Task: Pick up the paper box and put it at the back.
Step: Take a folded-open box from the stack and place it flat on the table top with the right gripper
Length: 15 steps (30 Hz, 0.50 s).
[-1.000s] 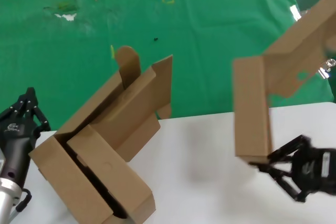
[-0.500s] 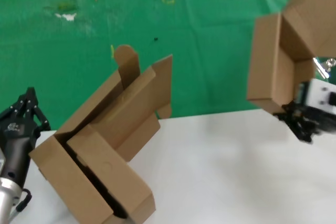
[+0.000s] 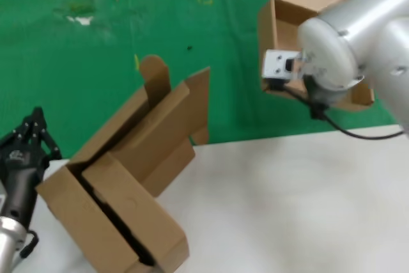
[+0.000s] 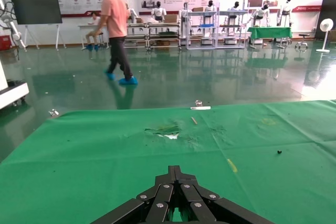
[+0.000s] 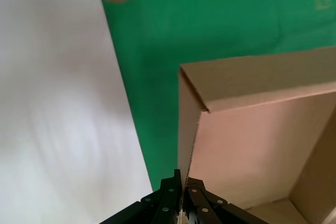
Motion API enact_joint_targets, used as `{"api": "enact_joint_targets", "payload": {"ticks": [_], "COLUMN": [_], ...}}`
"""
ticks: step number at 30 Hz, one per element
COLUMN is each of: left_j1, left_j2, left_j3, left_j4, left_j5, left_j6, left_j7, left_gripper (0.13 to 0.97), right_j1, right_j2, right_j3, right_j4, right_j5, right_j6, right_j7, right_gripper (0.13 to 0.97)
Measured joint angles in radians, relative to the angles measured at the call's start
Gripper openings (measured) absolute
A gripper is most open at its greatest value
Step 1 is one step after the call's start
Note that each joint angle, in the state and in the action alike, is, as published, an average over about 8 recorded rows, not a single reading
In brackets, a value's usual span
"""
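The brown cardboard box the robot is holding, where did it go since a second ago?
The right gripper, fingers shut on one wall of the shallow brown cardboard paper box, carried it from above the white table and away over the green cloth at the back. It has not let go. The stack of open brown cardboard boxes and the left gripper beside it stayed put.

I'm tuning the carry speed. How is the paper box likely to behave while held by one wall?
Likely light: the right gripper holds the paper box aloft over the green cloth by one thin wall. That wall may flex, since it is single-sheet cardboard. Pinched at an edge, the open box could swing or twist during quick moves.
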Motion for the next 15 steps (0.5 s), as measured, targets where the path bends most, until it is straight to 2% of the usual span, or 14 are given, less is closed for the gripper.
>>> {"api": "enact_joint_targets", "payload": {"ticks": [5,11,15], "left_j1": [0.0,0.0,0.0], "left_j2": [0.0,0.0,0.0], "left_j3": [0.0,0.0,0.0], "left_j4": [0.0,0.0,0.0], "left_j5": [0.0,0.0,0.0], "left_j6": [0.0,0.0,0.0], "left_j7": [0.0,0.0,0.0], "left_gripper": [0.14,0.14,0.14], "right_j1": [0.09,0.151,0.16], "right_j2": [-0.106,-0.224,-0.272], "right_j3": [-0.094,-0.141,-0.158], "right_j4": [-0.224,-0.503,-0.627], "right_j5": [-0.039,-0.053,-0.055], "right_j6": [0.006,0.073,0.135], "right_j7": [-0.009,-0.033,-0.029], "right_gripper": [0.137,0.137,0.137]}}
